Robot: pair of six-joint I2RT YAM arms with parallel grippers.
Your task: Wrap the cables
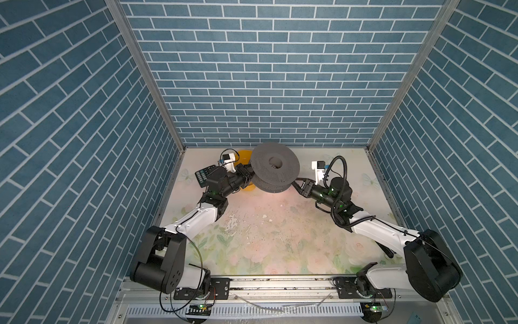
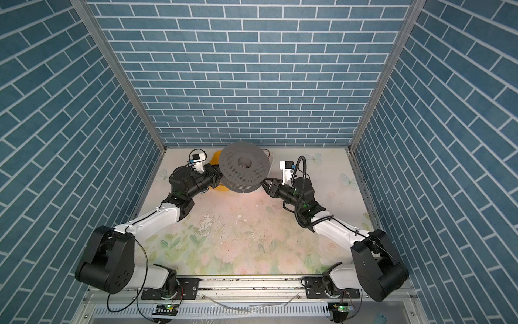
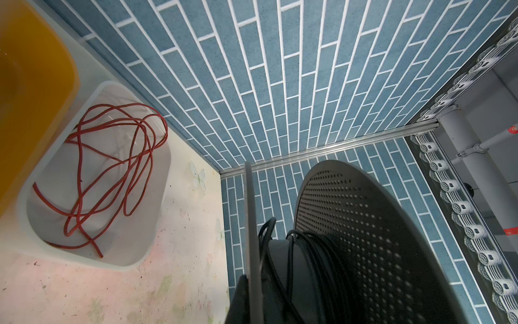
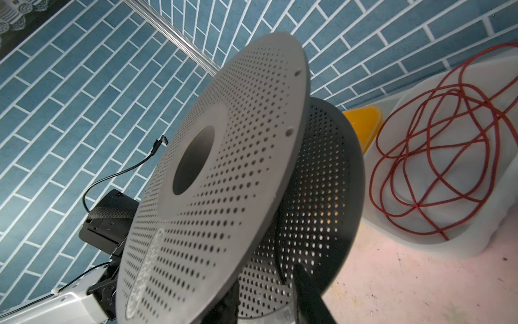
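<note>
One spool [image 1: 263, 171], one black cord [image 3: 314, 248], one red wire [image 3: 94, 247], one white tub [image 3: 160, 182], one yellow tub [image 3: 33, 84], one calculator [image 1: 203, 175].

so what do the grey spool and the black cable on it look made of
The grey spool: probably matte plastic; dull, evenly perforated flanges. The black cable: likely a rubbery or plastic sheath; smooth, bending in soft loops around the hub.
</note>
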